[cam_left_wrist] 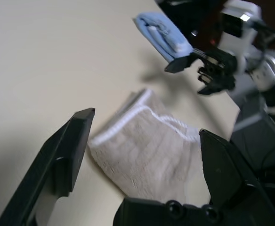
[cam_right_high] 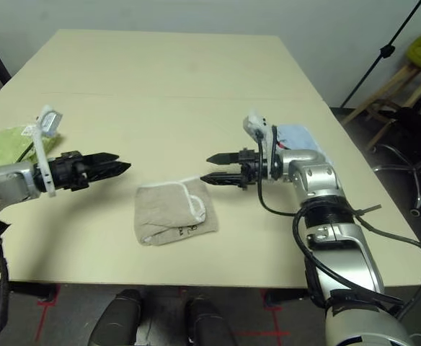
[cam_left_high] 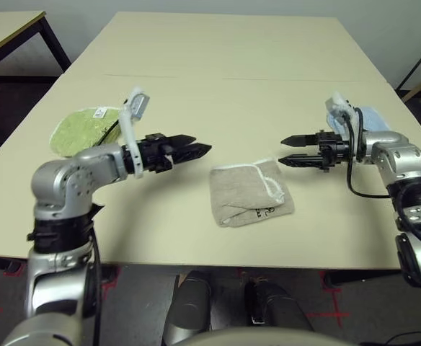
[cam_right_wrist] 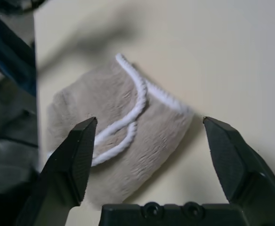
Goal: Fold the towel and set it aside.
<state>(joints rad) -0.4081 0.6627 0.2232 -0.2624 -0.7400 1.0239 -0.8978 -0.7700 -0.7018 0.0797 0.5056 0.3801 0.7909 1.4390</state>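
The beige-grey towel (cam_left_high: 249, 193) lies folded into a small bundle near the table's front edge, white edging on top and a dark mark at its near side. My left gripper (cam_left_high: 196, 148) hovers open just left of it, pointing toward it, with nothing between its fingers. My right gripper (cam_left_high: 288, 151) hangs open to the towel's right and slightly beyond it, also holding nothing. In the wrist views the towel (cam_left_wrist: 147, 155) (cam_right_wrist: 114, 141) sits ahead of each pair of spread fingers, untouched.
A green folded cloth (cam_left_high: 84, 128) lies at the left of the table behind my left arm. A light blue folded cloth (cam_left_high: 365, 119) lies at the right behind my right wrist. A second table (cam_left_high: 9, 32) stands at far left; a stool and chair (cam_right_high: 412, 79) stand off to the right.
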